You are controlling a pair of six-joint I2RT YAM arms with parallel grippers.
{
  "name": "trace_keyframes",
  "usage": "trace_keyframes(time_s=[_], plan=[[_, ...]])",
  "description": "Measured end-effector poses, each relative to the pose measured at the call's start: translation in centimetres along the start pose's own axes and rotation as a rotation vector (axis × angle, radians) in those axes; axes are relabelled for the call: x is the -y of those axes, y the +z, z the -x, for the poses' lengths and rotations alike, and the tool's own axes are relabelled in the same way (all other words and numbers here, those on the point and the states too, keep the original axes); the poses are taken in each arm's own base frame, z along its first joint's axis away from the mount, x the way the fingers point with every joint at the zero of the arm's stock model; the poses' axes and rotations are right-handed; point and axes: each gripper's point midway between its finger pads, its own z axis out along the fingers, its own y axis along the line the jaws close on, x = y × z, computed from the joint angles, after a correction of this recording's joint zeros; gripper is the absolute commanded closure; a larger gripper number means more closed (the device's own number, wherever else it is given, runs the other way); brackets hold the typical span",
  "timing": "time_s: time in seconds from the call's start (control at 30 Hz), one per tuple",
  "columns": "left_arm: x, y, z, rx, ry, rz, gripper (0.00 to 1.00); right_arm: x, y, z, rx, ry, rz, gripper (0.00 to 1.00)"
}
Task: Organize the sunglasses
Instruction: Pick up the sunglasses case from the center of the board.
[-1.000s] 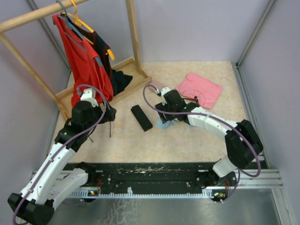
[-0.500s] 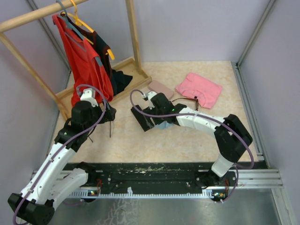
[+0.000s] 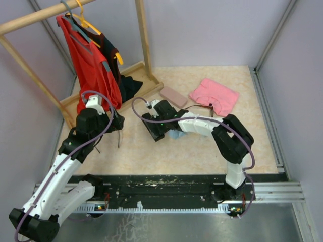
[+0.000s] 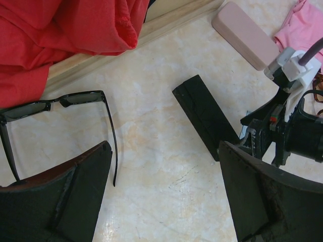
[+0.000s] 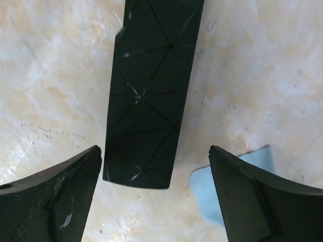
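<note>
The black-framed sunglasses [image 4: 55, 102] lie unfolded by the wooden rack base, just left of my left gripper [image 4: 165, 146], which hangs open over bare table. From above, their temple arm [image 3: 119, 135] shows beside the left gripper [image 3: 101, 122]. The reddish-brown sunglasses [image 3: 209, 109] lie at the near edge of the pink cloth. My right gripper [image 5: 154, 149] is open just above the near end of the black case [image 5: 151, 96], one finger on either side, not touching it. From above, the right gripper [image 3: 155, 121] covers part of the black case [image 3: 153, 132].
A pink case [image 3: 173, 96] lies behind the black one. A pink cloth [image 3: 215, 96] is at the back right. A light blue cloth [image 5: 237, 181] lies beside the right fingers. The wooden rack [image 3: 143, 38] with a red garment [image 3: 88, 63] fills the back left.
The right arm has swung left from the light blue cloth to the black case, and its jaws have opened wider. The left arm has not moved.
</note>
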Motion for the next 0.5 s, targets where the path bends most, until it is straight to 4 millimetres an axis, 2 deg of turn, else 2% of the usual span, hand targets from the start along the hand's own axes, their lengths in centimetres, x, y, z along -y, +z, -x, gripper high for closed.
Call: trace_keyframes(time_s=[0.2, 0.5], plan=[[-0.1, 0.0, 0.0, 0.001, -0.003, 0.002, 0.08, -0.5, 1.0, 2.3, 0.029, -0.004, 0.02, 0.13], [-0.2, 0.0, 0.1, 0.003, -0.006, 0.005, 0.08, -0.5, 2.4, 2.3, 0.007, -0.007, 0.02, 0.24]])
